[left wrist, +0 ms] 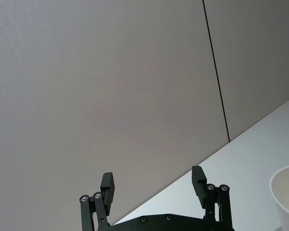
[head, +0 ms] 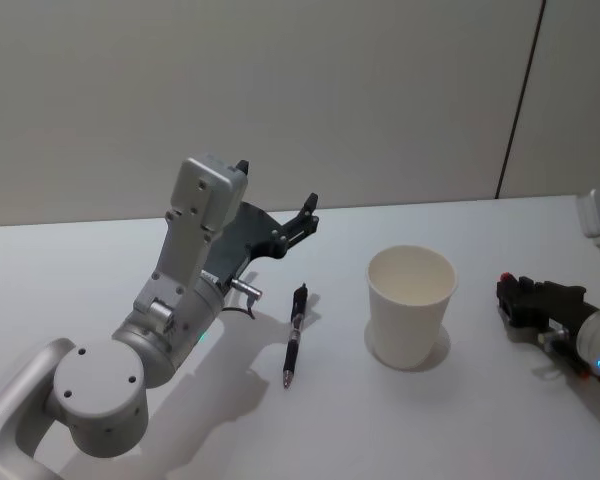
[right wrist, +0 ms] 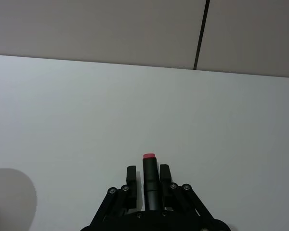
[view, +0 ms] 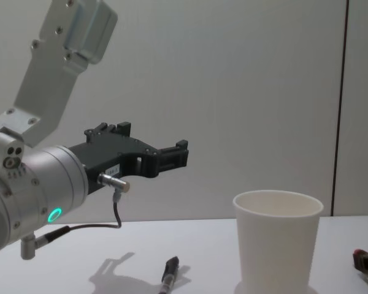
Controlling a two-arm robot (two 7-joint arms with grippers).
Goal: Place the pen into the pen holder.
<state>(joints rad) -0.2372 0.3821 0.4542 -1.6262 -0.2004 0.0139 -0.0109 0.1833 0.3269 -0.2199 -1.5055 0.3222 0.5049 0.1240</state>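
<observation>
A black pen [head: 295, 336] lies flat on the white table [head: 100, 270], a little left of the pen holder [head: 410, 305], an upright white paper cup with nothing showing in it. My left gripper [head: 277, 188] hangs open in the air behind and above the pen, holding nothing; its fingers [left wrist: 108, 185] point toward the back wall. At the table's right edge my right gripper [head: 506, 295] lies low, its fingers closing on a short black stick with a red tip [right wrist: 149, 168]. The chest view shows the pen [view: 170, 272], the cup [view: 276, 245] and the left gripper [view: 152, 138].
A plain grey wall [head: 380, 90] with one dark vertical seam stands behind the table. Open tabletop lies in front of the cup and pen and around the right gripper.
</observation>
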